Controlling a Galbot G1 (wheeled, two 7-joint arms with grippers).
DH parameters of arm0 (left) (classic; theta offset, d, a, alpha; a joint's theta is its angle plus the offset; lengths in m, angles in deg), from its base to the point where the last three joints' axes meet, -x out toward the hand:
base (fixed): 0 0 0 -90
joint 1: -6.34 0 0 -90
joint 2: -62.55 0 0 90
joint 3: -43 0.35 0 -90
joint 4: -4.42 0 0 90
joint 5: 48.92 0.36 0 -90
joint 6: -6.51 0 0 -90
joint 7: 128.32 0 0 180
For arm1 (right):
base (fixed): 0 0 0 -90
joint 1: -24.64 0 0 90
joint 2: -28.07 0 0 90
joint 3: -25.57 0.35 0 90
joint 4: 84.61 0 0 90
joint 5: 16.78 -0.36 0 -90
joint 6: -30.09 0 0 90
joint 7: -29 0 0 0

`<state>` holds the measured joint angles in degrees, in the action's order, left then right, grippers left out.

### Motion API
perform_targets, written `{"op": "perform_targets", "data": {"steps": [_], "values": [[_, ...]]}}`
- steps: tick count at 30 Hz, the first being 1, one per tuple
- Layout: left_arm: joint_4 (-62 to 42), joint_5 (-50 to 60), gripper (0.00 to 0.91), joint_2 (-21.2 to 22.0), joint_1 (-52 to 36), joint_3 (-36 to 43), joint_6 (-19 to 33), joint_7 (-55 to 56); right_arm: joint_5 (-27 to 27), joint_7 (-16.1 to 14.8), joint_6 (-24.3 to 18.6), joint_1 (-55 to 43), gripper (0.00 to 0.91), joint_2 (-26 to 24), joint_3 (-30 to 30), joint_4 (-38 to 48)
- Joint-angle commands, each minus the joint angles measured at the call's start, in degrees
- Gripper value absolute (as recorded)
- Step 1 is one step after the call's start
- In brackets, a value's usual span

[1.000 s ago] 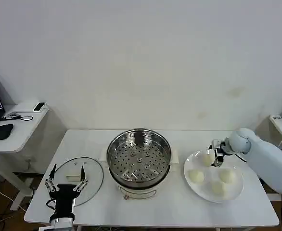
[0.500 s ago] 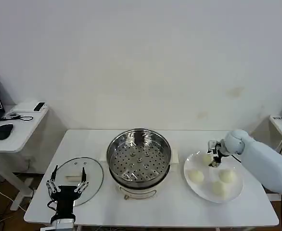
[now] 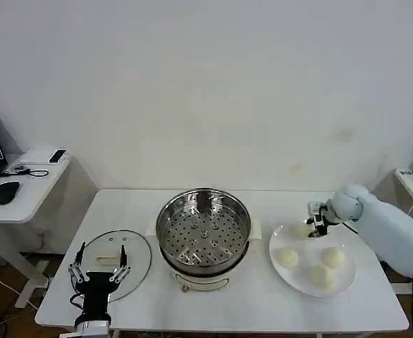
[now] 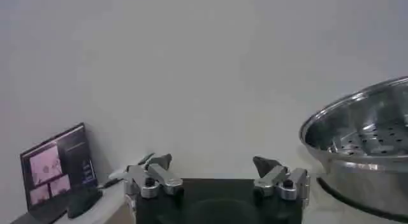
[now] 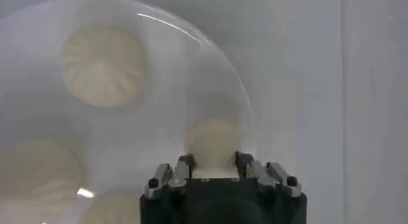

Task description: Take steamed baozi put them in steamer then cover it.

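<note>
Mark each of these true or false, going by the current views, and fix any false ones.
1. The steamer already holds a bun. False: its perforated tray is bare.
2. The cover lies on the table to the steamer's left. True.
3. The right gripper is closed around a baozi on the white plate. True.
4. The left gripper is gripping the cover's handle. False: it is open, near the cover's front edge, holding nothing.
5. Four buns are at the plate. True.
</note>
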<state>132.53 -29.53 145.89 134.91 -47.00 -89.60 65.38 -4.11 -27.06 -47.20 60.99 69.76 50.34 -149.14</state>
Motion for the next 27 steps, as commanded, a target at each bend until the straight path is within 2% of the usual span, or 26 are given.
{"op": "perform_targets", "data": {"steps": [1,7,14,18,23,27], "values": [[-0.4,-0.4,0.907,-0.2,0.2,0.0,0.0,0.1,-5.5,-0.8,-1.2,-8.7,0.464,-3.6,-5.4,-4.3],[-0.9,-0.8,0.907,-0.7,-0.3,0.1,-0.1,0.2,-13.0,-0.8,-1.1,-25.1,0.474,-2.1,-14.8,-6.1],[-0.8,-2.6,0.907,-1.5,-0.5,-0.5,0.0,1.1,-21.2,-0.3,-2.4,-40.4,0.474,4.8,-24.3,-7.8],[-1.2,-2.5,0.907,-1.7,-0.5,-0.5,0.0,1.3,-24.4,-0.2,-3.5,-44.1,0.474,8.9,-27.8,-10.2],[-0.1,-2.3,0.907,-1.5,-0.3,-0.5,0.0,1.3,-24.0,-0.1,-6.2,-45.0,0.514,12.9,-32.0,-13.0],[0.1,-1.4,0.907,-1.4,0.0,-1.0,0.1,2.3,-19.0,-1.7,-8.4,-43.2,0.514,16.6,-34.2,-14.2]]}}
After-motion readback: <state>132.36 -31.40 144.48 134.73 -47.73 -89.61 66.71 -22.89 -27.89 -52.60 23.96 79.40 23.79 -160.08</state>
